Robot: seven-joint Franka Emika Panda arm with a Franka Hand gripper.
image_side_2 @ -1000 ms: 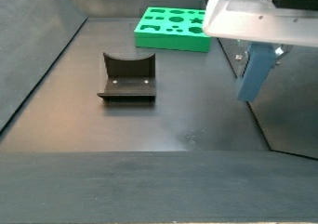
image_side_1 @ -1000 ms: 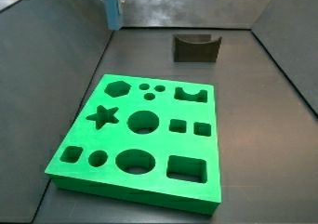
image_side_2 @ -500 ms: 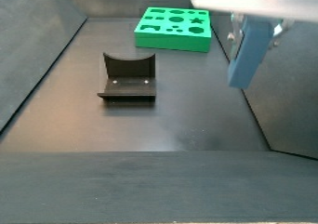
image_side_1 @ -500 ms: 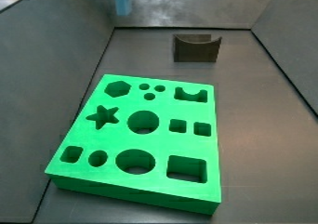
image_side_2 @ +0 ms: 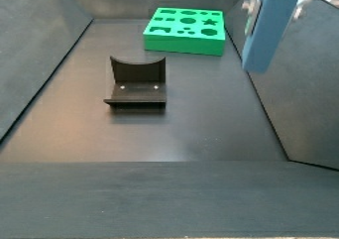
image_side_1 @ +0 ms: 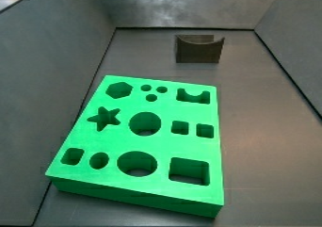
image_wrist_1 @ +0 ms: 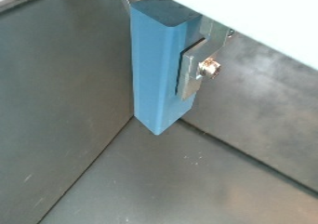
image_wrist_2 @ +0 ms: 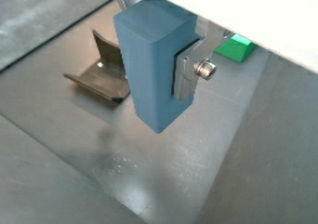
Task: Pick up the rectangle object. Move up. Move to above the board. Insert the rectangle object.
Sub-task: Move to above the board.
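Light-blue and matte, the rectangle object (image_side_2: 265,30) hung upright, well above the dark floor at the right, pinched in the gripper (image_wrist_2: 168,74); in both wrist views a silver finger (image_wrist_1: 192,68) pressed flat on its side. Left of it sat the fixture (image_side_2: 137,82). Farther back lay the board (image_side_2: 185,31).

My pincer (image_wrist_2: 174,68) with flat silver plates, plain matte light-blue rectangle object (image_wrist_2: 155,65) clamped upright between them, bright green board (image_side_1: 142,139) with dark cut-out holes, dark brown fixture (image_side_2: 137,81), dull dark grey floor (image_side_2: 159,134)
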